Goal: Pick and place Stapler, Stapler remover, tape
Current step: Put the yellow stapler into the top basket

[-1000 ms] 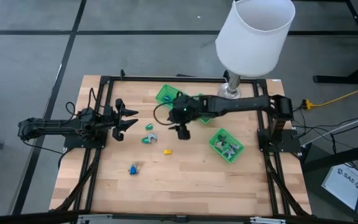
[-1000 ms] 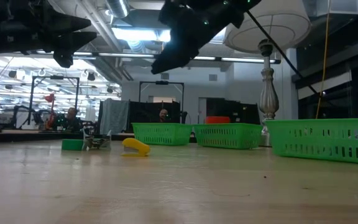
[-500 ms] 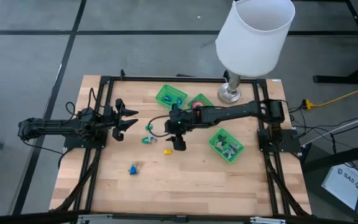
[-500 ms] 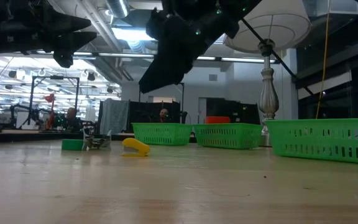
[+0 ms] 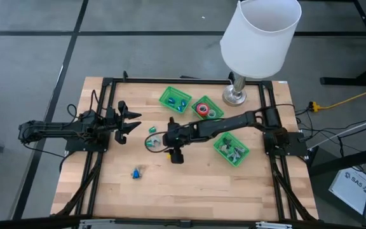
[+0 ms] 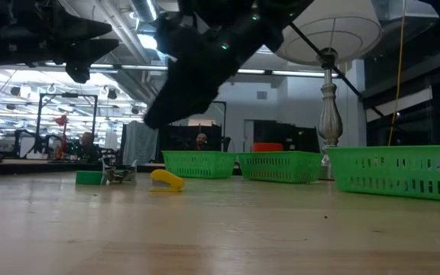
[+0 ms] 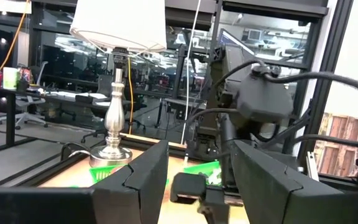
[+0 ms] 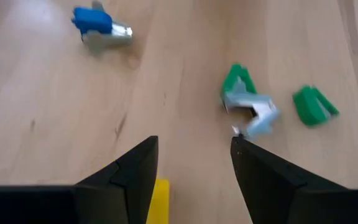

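Right now I have the right gripper (image 5: 176, 156) stretched out over the middle of the table (image 5: 189, 191), its fingers (image 8: 132, 171) spread apart with nothing between them. Just ahead of the gap I can see a small yellow stapler (image 8: 160, 200) lying on the wood, not yet gripped; in the low view it sits on the table (image 6: 165, 179) with the arm hanging above it. Near it lie a green and silver staple remover (image 8: 247, 102) and a small green stapler (image 8: 314, 104) just beside that, and farther off a blue staple remover (image 8: 98, 23) lies alone. From above, three green trays sit toward the lamp (image 5: 259, 38) side: one with a red tape roll (image 5: 203, 107), one with blue pieces (image 5: 174, 99), one with metal removers (image 5: 230, 149). My left gripper (image 5: 129, 122) waits at the table's left edge, fingers open and empty.
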Available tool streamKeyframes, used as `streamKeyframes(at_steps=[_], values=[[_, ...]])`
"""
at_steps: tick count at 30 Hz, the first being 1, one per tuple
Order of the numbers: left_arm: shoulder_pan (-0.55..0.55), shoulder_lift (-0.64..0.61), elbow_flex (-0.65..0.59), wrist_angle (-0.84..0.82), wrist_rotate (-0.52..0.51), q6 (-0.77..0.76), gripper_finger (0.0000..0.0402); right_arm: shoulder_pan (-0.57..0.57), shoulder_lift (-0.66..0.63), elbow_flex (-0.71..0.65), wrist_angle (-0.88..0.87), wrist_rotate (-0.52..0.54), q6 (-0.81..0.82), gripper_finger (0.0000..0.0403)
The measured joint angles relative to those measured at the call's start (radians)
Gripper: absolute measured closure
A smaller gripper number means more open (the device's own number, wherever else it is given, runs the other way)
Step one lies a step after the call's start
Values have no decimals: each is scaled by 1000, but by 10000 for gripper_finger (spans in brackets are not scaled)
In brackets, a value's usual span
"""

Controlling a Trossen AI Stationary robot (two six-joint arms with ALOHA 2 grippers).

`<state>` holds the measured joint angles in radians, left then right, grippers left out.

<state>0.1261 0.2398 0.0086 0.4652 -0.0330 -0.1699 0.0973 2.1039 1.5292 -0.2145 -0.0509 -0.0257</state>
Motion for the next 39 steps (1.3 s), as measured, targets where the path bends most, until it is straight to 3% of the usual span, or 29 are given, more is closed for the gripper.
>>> streamKeyframes(at_steps=[8,15,39], values=[[0,0,0,0,0,0,229,11,64,81,-30,1,40,195],[0,0,0,0,0,0,229,30,64,84,-115,99,59,195],[0,0,0,0,0,0,229,64,154,83,-154,100,73,195]])
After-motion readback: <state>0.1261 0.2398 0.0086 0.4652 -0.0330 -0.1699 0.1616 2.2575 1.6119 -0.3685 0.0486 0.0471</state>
